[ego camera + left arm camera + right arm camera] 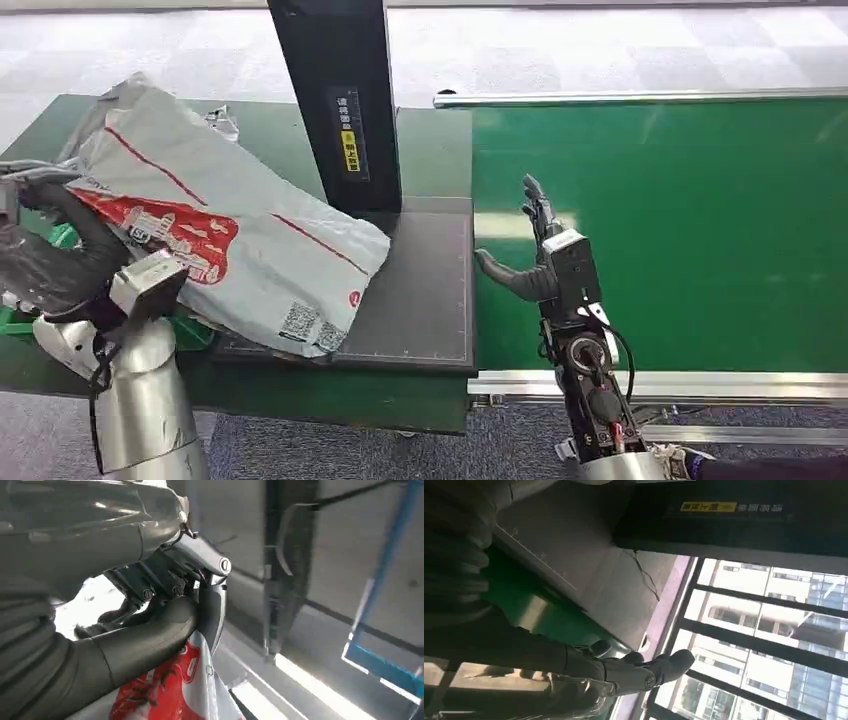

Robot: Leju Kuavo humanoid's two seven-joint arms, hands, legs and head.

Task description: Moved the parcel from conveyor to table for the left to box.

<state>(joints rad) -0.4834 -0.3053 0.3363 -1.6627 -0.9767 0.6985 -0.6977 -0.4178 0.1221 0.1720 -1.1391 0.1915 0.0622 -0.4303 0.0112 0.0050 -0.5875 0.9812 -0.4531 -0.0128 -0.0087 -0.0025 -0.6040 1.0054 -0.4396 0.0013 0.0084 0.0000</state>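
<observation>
A grey plastic parcel [235,225] with a red printed panel and red stripes lies partly on the dark scale plate [420,290] and partly over the green table [420,140] at the left. My left hand [55,250] grips the parcel's near left end, its dark fingers wrapped over the edge. In the left wrist view the thumb [145,640] presses on the red print of the parcel [165,690]. My right hand [530,250] hovers over the left edge of the green conveyor belt [680,230], fingers spread, holding nothing. The right wrist view shows its fingers [644,672] extended.
A black upright post [340,100] with a yellow label stands at the back of the scale plate. A metal rail [640,97] bounds the conveyor's far side and another [660,385] its near side. Grey carpet floor lies beyond the table.
</observation>
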